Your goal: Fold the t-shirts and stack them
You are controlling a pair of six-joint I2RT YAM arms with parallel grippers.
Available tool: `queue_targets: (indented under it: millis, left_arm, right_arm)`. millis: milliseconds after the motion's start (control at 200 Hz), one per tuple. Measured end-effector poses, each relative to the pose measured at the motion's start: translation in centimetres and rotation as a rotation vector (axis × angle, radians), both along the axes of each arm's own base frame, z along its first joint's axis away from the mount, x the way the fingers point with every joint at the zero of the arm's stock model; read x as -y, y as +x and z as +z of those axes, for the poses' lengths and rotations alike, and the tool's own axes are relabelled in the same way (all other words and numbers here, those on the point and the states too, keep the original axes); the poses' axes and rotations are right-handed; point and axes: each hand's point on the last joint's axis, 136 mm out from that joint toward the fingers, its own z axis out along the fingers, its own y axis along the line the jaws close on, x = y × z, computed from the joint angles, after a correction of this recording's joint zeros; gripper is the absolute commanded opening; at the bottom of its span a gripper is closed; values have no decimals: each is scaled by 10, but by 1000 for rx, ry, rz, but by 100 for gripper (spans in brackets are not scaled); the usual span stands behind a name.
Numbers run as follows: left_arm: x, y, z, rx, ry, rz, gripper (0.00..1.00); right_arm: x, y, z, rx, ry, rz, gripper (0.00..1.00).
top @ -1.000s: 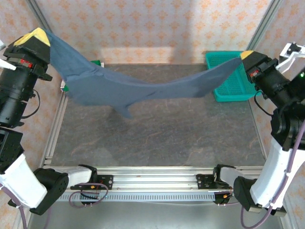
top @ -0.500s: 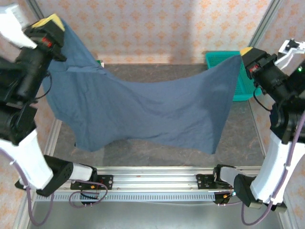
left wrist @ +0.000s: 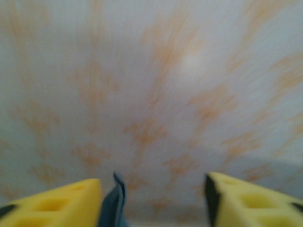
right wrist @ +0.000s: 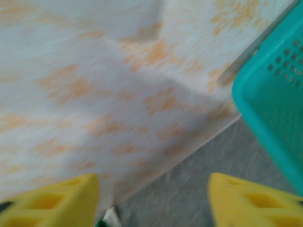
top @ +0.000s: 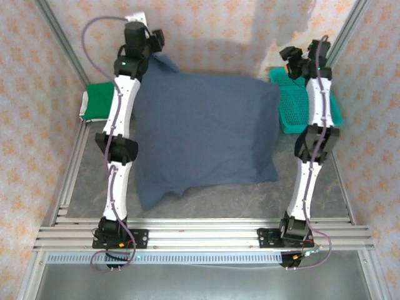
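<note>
The slate-blue t-shirt (top: 203,134) lies spread over the middle of the table, its far left corner bunched up by my left gripper (top: 154,41). In the left wrist view that gripper (left wrist: 154,191) is open, and a fold of blue cloth (left wrist: 115,203) hangs against its left finger, not pinched. My right gripper (top: 290,57) is stretched out to the far right beside the shirt's far right corner. It (right wrist: 154,191) is open with nothing between its fingers. A green t-shirt (top: 100,100) lies folded at the far left, with a white edge (top: 83,112) under it.
A teal mesh basket (top: 315,109) stands at the far right, close to the right arm, and it also shows at the right of the right wrist view (right wrist: 274,109). Both arms reach fully out to the patterned back wall (top: 212,28). Metal rails (top: 200,234) run along the near edge.
Both grippers have opened and let go of the blue t-shirt. It has dropped from hanging between them to lying spread on the table. Both arms have stretched out toward the back wall.
</note>
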Motion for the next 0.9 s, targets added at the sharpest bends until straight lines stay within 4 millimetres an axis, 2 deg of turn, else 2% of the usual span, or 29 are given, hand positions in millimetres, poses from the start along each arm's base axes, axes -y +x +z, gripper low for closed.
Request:
queue_targets:
  millis: [50, 115, 150, 220, 290, 350, 435, 500, 560, 590, 656, 696, 736, 811, 861, 901]
  left_arm:
    - [-8, 13, -41, -74, -39, 24, 100]
    - [-20, 13, -77, -172, -64, 54, 100]
    - [-26, 10, -86, -209, -69, 70, 100]
    - [-35, -7, -85, -270, -71, 96, 100]
    - [-38, -40, -69, -332, -74, 110, 100]
    - [-37, -74, -44, -347, -73, 113, 100]
    - [-32, -142, 3, -316, -66, 111, 100]
    - [-22, -197, 34, -254, -77, 86, 100]
    - [-13, -246, 50, -205, -100, 55, 100]
    - [-9, -263, 49, -194, -111, 39, 100]
    - [-6, -293, 40, -194, -136, 19, 97]
    - [-3, -300, 24, -222, -145, 14, 92]
    - [1, -300, 5, -266, -145, 10, 84]
    - [20, -291, -51, -407, -131, -22, 61]
    - [36, -282, -95, -517, -123, -38, 47]
    - [47, -278, -132, -607, -102, -54, 38]
  right_arm:
    - [0, 12, -26, -29, 4, -3, 75]
    - [-5, 6, -48, -104, 0, 5, 76]
    - [-11, 0, -48, -121, -17, 25, 76]
    - [-27, -20, -36, -144, -68, 70, 77]
    - [-51, -61, -12, -167, -121, 125, 82]
    - [-73, -109, 20, -152, -171, 170, 85]
    - [-98, -187, 76, -50, -232, 227, 86]
    - [-100, -243, 106, 28, -263, 227, 86]
    - [-92, -282, 112, 55, -288, 204, 86]
    - [-89, -299, 111, 60, -298, 192, 86]
    - [-85, -323, 90, 24, -308, 185, 84]
    - [-86, -329, 68, -21, -302, 193, 81]
    - [-87, -333, 38, -93, -289, 204, 77]
    - [-89, -337, -20, -238, -263, 225, 66]
    - [-90, -341, -63, -352, -254, 237, 52]
    - [-92, -346, -89, -424, -245, 241, 42]
